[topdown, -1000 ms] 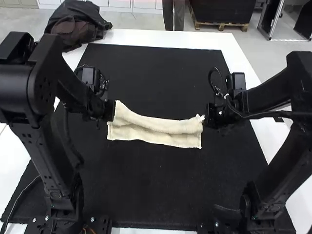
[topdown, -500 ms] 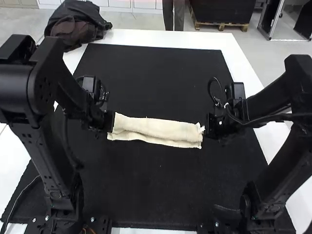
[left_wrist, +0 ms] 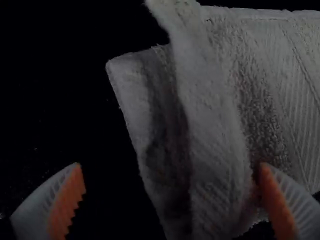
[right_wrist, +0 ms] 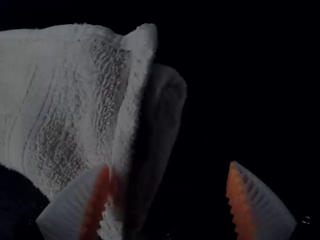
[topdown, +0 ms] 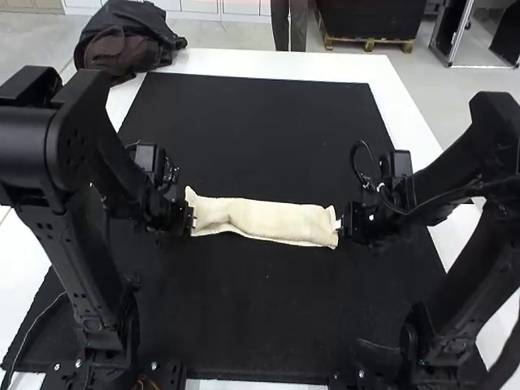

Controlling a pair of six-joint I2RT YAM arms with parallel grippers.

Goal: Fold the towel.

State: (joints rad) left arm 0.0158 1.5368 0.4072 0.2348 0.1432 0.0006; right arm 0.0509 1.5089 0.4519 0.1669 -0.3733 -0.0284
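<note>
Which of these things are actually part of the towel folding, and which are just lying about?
Part of the job:
- cream towel, loosely folded over
- left gripper, open at one end of it
- right gripper, open at the other

Just there:
- black mat, under the towel
- dark bundle, by the table's far left corner

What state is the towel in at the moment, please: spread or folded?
Folded: the towel lies as a narrow strip, with one layer over another at its ends in both wrist views.
</note>
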